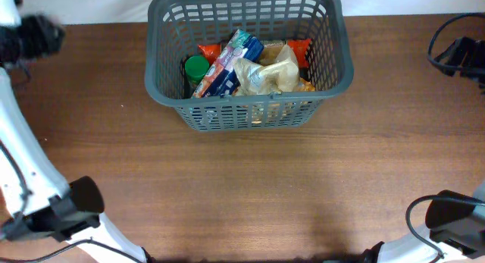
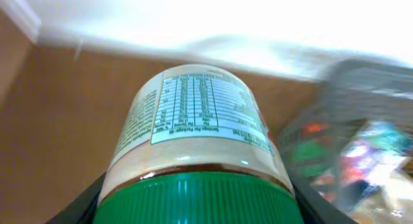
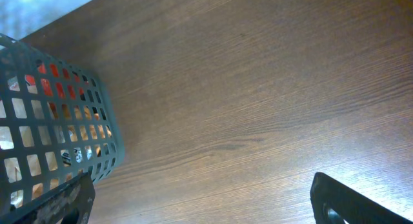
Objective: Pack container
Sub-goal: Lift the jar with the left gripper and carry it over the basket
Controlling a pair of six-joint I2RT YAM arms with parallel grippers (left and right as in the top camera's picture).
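Jar (image 2: 197,121): green lid toward the wrist camera, nutrition label up; long axis is seen running away from the lens, in line with the fingers.
Left gripper (image 2: 193,208): judged clamped on the jar at the lid end; dark fingers are seen at both lower corners of the left wrist view.
Basket (image 1: 250,115): upper centre of the overhead frame, on the table (image 1: 242,187), already holding groceries (image 1: 254,66).
Key relation: the basket (image 2: 368,75) is seen blurred at the right edge of the left wrist view, so it lies right of the held jar and well apart.
Right gripper (image 3: 206,208): jaws apart, nothing between; the basket wall (image 3: 58,121) is at the left of its view.
Next move (judgement): the jar is to be carried rightward over the rim.
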